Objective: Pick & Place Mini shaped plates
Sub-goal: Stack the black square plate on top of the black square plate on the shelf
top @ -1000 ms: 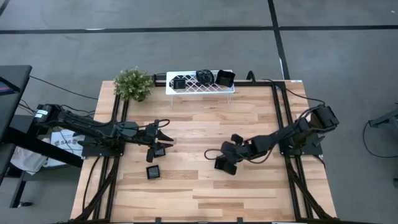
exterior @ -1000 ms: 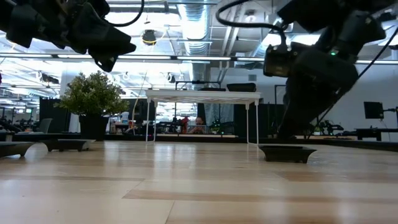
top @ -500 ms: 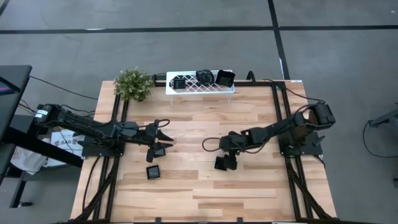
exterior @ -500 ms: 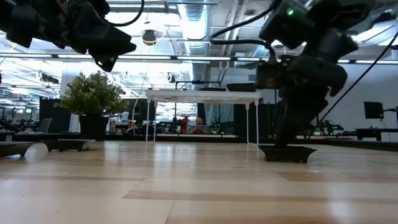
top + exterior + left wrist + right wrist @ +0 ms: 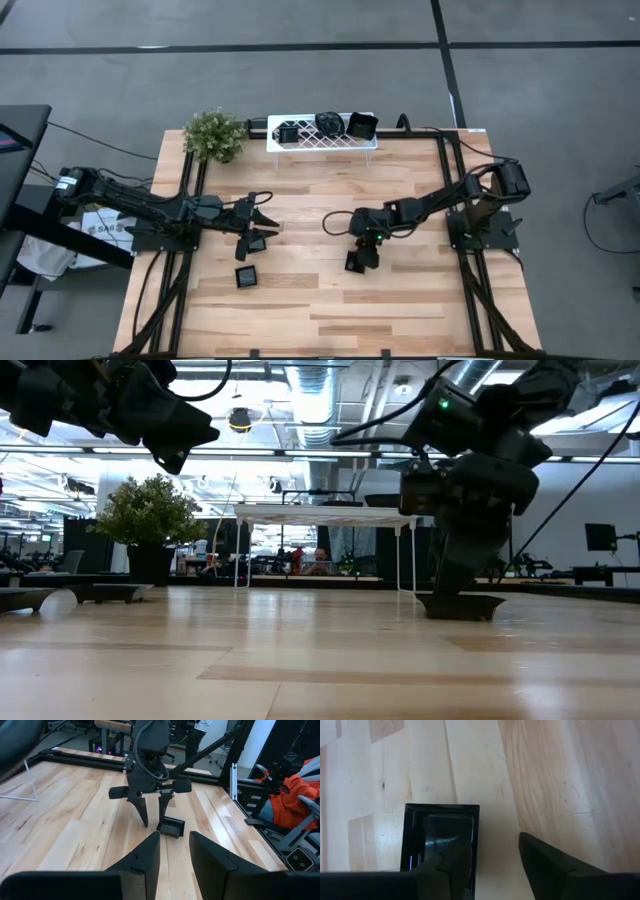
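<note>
An overhead camera looks straight down on the whole table. A low camera sits at tabletop height, facing the room. Each wrist camera looks closely past its own fingers; all share the wooden tabletop.

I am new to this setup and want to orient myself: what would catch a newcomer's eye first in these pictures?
First, the right end effector near the table's middle, pointing down with its fingers apart over a square black plate lying on the wood. Next, the white lattice rack at the far edge, holding three black plates, with a small potted plant beside it. The left end effector hovers at the left, near two more plates.
</note>
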Tool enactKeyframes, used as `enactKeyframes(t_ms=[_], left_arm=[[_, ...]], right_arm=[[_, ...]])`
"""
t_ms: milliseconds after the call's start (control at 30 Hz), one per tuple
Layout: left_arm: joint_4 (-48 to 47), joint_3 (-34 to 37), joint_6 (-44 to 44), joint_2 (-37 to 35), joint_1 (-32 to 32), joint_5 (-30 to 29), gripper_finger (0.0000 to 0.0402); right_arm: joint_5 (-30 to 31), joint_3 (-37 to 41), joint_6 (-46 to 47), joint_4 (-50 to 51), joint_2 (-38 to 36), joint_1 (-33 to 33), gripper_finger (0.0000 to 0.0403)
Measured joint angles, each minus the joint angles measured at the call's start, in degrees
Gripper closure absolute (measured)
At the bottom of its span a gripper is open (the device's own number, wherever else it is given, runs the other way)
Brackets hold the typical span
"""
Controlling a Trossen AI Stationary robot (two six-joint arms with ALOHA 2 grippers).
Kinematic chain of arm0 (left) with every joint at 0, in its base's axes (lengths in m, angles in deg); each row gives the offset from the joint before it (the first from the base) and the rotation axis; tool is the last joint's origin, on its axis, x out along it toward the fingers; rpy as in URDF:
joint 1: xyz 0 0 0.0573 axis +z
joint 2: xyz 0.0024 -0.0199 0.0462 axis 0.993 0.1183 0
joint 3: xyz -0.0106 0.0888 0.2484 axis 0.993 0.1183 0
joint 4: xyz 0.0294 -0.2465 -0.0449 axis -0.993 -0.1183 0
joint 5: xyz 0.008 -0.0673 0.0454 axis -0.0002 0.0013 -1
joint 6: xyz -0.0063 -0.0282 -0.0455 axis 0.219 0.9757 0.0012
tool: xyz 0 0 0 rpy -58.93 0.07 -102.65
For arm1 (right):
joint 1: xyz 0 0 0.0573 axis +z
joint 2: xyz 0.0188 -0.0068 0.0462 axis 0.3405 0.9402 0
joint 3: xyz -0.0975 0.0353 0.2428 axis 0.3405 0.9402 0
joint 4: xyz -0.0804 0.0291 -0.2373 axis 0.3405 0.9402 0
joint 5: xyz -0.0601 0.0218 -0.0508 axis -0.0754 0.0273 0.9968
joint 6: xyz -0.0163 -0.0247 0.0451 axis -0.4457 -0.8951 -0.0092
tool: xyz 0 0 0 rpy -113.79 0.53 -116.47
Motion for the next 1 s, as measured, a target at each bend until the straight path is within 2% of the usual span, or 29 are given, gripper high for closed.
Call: enactKeyframes(t_ms=[300,567,1000], left_arm=[[0.0,0.0,0.0,0.0,0.0,0.0,0.0295],[0.1,0.0,0.0,0.0,0.0,0.0,0.0295],[0.1,0.0,0.0,0.0,0.0,0.0,0.0295]], right_arm=[[-2.3,0.0,0.0,-0.2,0.0,0.4,0.0292],[-5.3,0.1,0.1,-0.3,0.2,0.4,0.0316],[-5.6,0.3,0.1,0.3,-1.9,0.6,0.037]])
